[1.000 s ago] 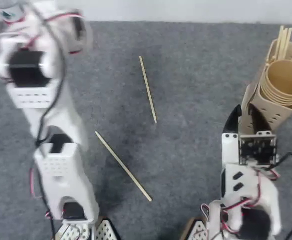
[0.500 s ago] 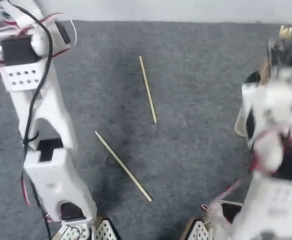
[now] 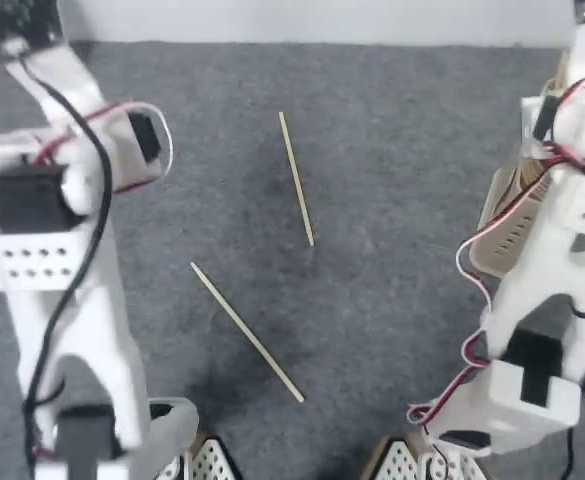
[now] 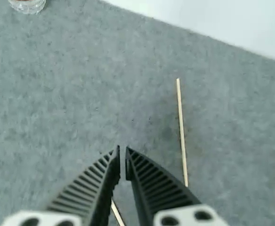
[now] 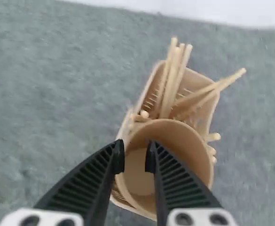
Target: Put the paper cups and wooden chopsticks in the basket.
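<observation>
Two wooden chopsticks lie loose on the grey carpet: one mid-table (image 3: 295,178), also seen in the left wrist view (image 4: 181,132), and one nearer the arm bases (image 3: 247,332). My left gripper (image 4: 121,162) hangs high above the carpet, shut and empty. The beige basket (image 5: 196,96) holds stacked paper cups (image 5: 175,141) and several chopsticks (image 5: 175,75). My right gripper (image 5: 133,157) hovers well above the cups, its fingers a narrow gap apart with nothing between them. In the high view the raised right arm covers most of the basket (image 3: 494,215).
A clear plastic object (image 4: 27,4) stands at the carpet's far edge by the pale wall. Both white arms rise tall at the table's left (image 3: 62,270) and right (image 3: 552,250) sides. Open carpet lies between them around the loose chopsticks.
The left gripper has moved down and back. The right gripper has risen from beside the basket, and its arm now hides the basket in the high view. The loose chopsticks have not moved.
</observation>
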